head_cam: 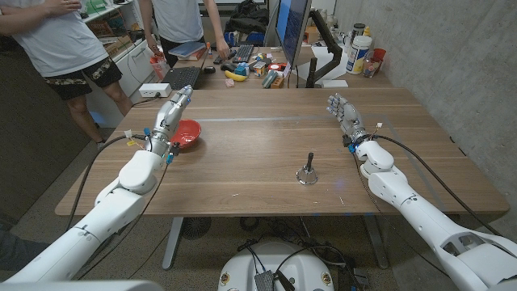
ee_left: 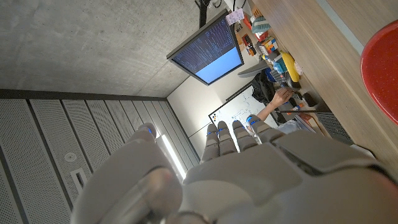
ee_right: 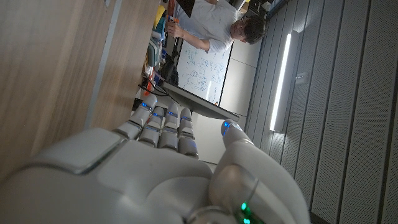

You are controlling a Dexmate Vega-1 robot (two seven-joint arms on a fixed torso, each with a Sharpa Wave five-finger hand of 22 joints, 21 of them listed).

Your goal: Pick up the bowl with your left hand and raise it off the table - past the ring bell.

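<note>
A small red bowl (head_cam: 188, 133) sits on the wooden table at its left side, and its rim (ee_left: 383, 68) shows in the left wrist view. My left hand (head_cam: 170, 113) hovers just beside the bowl on its outer side, fingers straight and apart, holding nothing; the same left hand (ee_left: 236, 162) shows from behind with fingers extended. A metal ring bell (head_cam: 307, 173) with a black handle stands near the table's middle front. My right hand (head_cam: 342, 110) is raised at the right side, fingers apart and empty; the right hand (ee_right: 155, 162) also shows from behind.
Two people stand behind the table's far left (head_cam: 60, 40). A desk beyond the far edge carries a monitor (head_cam: 292, 28), a keyboard (head_cam: 182, 78), a banana (head_cam: 235, 76) and clutter. The table (head_cam: 258, 145) has bare wood between bowl and bell.
</note>
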